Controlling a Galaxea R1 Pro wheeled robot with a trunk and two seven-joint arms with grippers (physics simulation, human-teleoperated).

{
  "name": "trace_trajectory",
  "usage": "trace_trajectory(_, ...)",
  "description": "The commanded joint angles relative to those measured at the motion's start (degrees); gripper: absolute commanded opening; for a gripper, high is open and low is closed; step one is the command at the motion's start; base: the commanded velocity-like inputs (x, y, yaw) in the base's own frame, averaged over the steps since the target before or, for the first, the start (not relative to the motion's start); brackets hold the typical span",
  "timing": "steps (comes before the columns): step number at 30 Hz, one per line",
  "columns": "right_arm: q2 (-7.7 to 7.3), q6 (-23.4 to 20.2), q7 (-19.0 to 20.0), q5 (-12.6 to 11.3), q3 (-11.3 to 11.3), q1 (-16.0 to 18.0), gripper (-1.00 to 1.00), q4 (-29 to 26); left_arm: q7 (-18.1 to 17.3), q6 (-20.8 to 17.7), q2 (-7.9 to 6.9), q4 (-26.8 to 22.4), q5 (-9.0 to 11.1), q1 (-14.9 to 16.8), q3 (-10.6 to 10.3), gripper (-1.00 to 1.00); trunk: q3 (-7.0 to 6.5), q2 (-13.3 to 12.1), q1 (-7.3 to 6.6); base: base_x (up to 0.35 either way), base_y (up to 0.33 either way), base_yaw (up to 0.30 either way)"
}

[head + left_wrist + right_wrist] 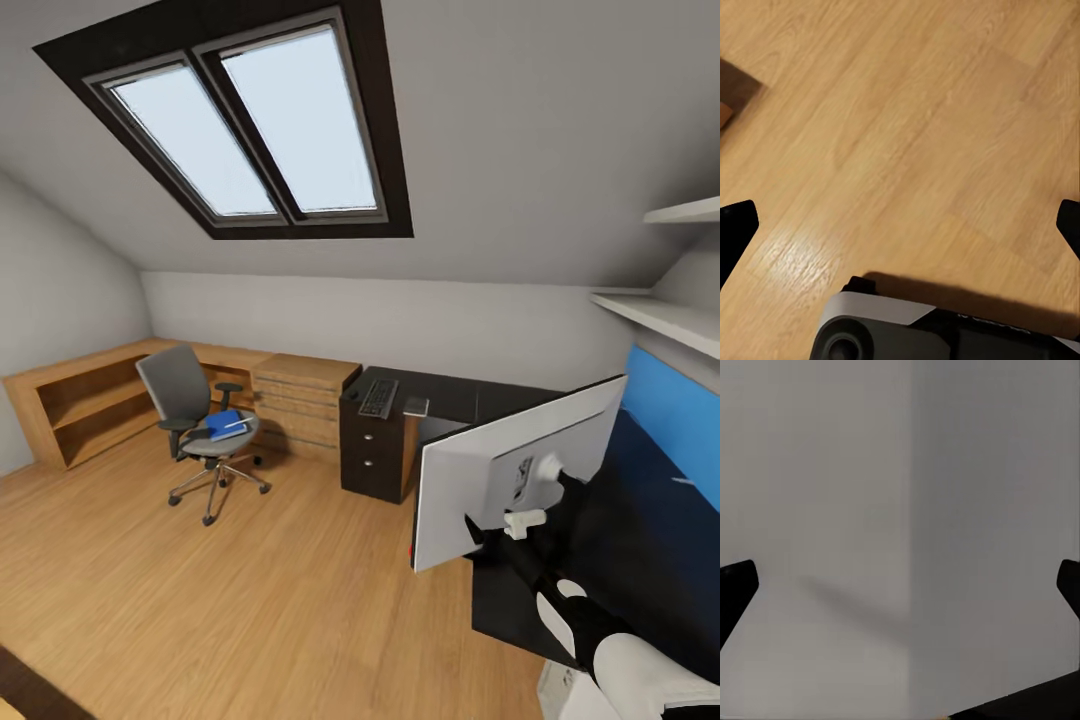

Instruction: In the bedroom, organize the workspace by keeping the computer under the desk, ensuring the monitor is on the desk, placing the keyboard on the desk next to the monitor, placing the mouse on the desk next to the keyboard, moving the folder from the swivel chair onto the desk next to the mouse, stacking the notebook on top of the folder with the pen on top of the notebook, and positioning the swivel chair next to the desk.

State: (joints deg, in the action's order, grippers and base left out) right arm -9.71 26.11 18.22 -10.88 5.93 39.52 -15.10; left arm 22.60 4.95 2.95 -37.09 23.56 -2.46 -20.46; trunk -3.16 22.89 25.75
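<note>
The monitor (520,480) stands on the near end of the desk (450,395), its pale back toward the camera and its lower corner at the desk's front edge. It looks top-heavy on a thin stem — better steadied low, by stem or base, than by the fragile panel. The keyboard (379,397) lies on the far end above the drawers. The folder (226,424) rests on the swivel chair (195,420) — thin and stiff, best lifted by an overhanging edge. Left gripper (900,225) and right gripper (900,585) are both spread wide and empty.

The right arm (585,620) has glossy black joints and white shells; the left gripper's black fingertips (736,225) show above a grey-and-black base.
</note>
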Motion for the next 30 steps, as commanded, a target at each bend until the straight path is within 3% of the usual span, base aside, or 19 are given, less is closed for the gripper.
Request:
trace_trajectory(1,-0.05,0.17,0.15,-0.64,0.39,0.03,1.00,0.07,0.34,0.31,-0.05,-0.06,0.61,0.00,-0.32,1.00,0.00,0.03,0.03,0.084,0.000,0.023)
trace_trajectory(10,-0.05,0.17,0.22,-0.64,0.39,0.03,1.00,0.07,0.34,0.32,-0.07,-0.02,0.61,0.00,-0.29,1.00,-0.21,0.03,0.03,0.017,0.000,-0.064)
trace_trajectory(30,-0.14,0.17,0.15,-0.67,0.39,0.03,1.00,0.35,0.47,0.38,-0.27,-0.25,0.61,0.00,-0.21,1.00,-1.35,0.03,0.03,0.000,0.000,-0.198)
